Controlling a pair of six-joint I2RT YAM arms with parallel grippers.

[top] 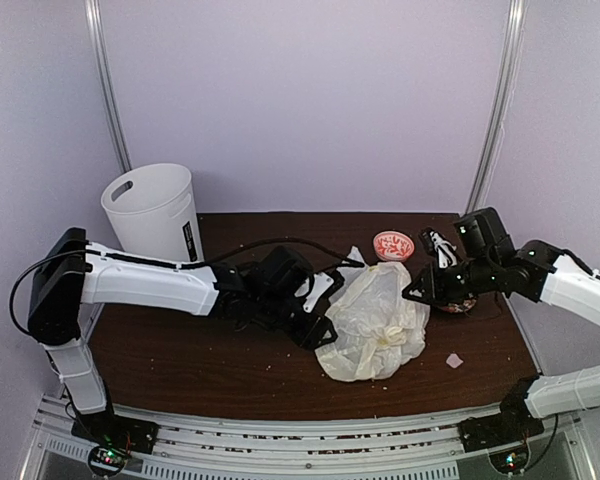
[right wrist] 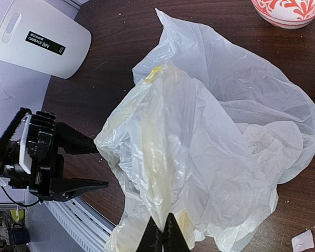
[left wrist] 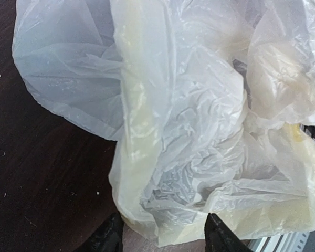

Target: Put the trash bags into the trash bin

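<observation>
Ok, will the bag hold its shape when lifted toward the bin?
Probably floppy: the trash bag is thin, crumpled film sagging in folds from where the right end effector pinches it. Likely light, so it may billow. It looks wider than the trash bin, so it may drape over the rim.

Where I see things on the table (top: 200, 360)
The bag (top: 375, 320) lies right of centre, between my left gripper (top: 332, 308) and right gripper (top: 412, 295). The bin (top: 152, 212) stands at the far left corner, well apart. A bowl (top: 393, 245) sits just behind the bag, and a paper scrap (top: 454, 360) lies near its right.
</observation>
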